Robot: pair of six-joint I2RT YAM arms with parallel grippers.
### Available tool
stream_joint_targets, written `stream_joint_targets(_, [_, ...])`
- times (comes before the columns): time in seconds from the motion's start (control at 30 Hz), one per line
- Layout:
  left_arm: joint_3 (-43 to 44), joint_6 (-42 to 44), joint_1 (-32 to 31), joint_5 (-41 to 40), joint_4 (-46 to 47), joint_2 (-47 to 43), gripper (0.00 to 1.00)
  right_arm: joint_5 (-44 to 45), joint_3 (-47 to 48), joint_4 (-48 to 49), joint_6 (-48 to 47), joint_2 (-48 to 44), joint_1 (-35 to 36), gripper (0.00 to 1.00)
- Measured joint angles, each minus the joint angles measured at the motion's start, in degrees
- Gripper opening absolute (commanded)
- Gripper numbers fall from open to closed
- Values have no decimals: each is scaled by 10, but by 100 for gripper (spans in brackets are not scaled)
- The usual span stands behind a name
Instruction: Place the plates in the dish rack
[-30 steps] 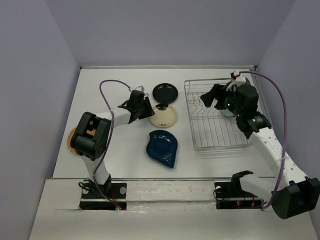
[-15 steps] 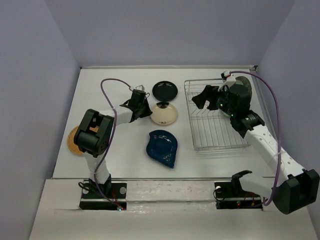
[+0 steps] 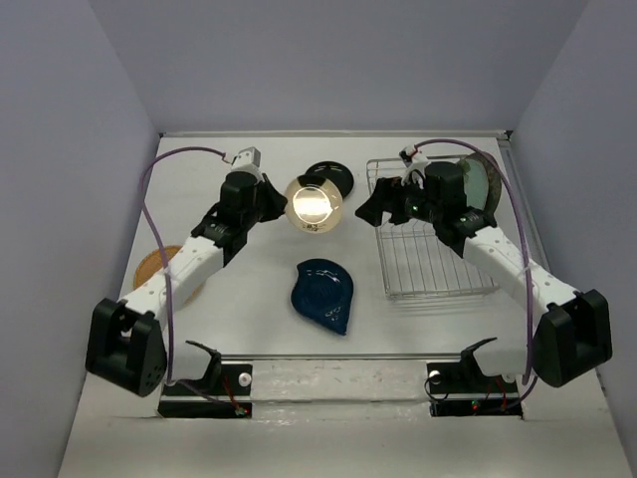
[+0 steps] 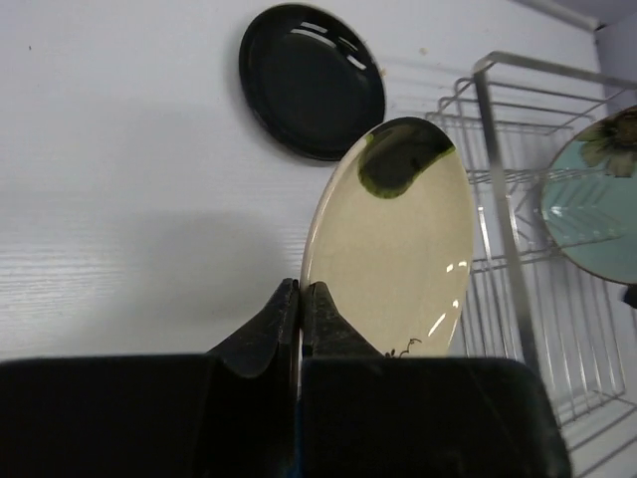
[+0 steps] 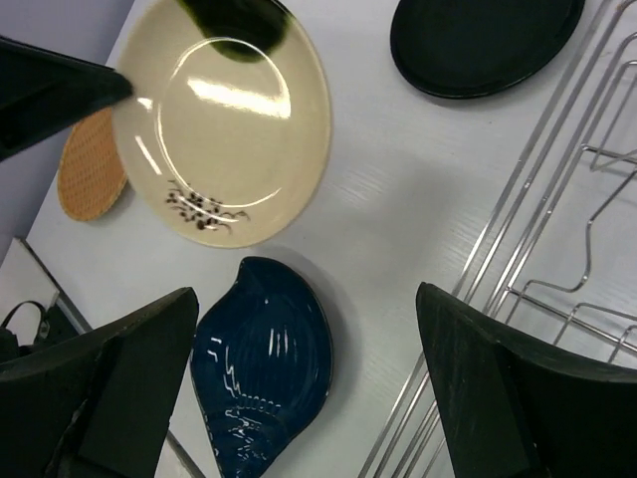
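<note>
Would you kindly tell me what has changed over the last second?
The left gripper closed on the rim of the cream round plate and lifted it, tilted, off the table. The open right gripper swung from over the silver wire dish rack to its left edge, toward that plate. The glossy black plate, dark blue teardrop-shaped plate, orange woven-look plate and racked pale teal plate stayed put.

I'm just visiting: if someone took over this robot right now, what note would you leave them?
Left claw: shut on the rim of the cream plate, holding it tilted above the table.
Right claw: open, empty, by the dish rack.
Done: teal plate stands in the rack; a grey one seems to be behind it.
To do: rack the cream plate, then the black plate, blue plate and orange plate lying on the table.
</note>
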Motion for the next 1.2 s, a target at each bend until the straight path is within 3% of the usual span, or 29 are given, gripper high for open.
stream_joint_targets(0.2, [-47, 5, 0, 50, 8, -126, 6, -33, 28, -1, 1, 52, 19, 96])
stream_joint_targets(0.4, [-96, -5, 0, 125, 25, -170, 6, -57, 35, 17, 28, 71, 33, 84])
stream_joint_targets(0.53, [-98, -7, 0, 164, 36, -179, 6, -86, 35, 49, 57, 77, 34, 55])
stream_joint_targets(0.57, [-99, -7, 0, 173, 41, -184, 6, -96, 36, 57, 63, 80, 34, 28])
stream_joint_targets(0.6, [-100, -7, 0, 177, 43, -187, 6, -107, 38, 65, 69, 86, 34, 14])
stream_joint_targets(0.63, [-101, -6, 0, 184, 49, -195, 6, -116, 39, 71, 74, 91, 34, 7])
stream_joint_targets(0.67, [-102, 0, 0, 185, 50, -202, 10, -127, 41, 77, 80, 97, 34, 7])
stream_joint_targets(0.7, [-102, 5, 0, 179, 46, -205, 28, -138, 41, 80, 89, 101, 34, 7])
stream_joint_targets(0.73, [-104, 7, 4, 177, 42, -210, 29, -143, 41, 80, 93, 102, 32, 7])
stream_joint_targets(0.77, [-107, 17, 9, 174, 37, -213, 49, -144, 42, 87, 92, 100, 33, 7])
stream_joint_targets(0.83, [-107, 28, 8, 171, 33, -217, 66, -127, 43, 77, 88, 92, 34, 7])
stream_joint_targets(0.97, [-107, 47, 3, 168, 26, -241, 78, -40, 67, 1, 52, 69, 5, 7])
stream_joint_targets(1.2, [-114, 81, -12, 146, 24, -283, 84, 318, 148, -112, -70, 8, -101, 7])
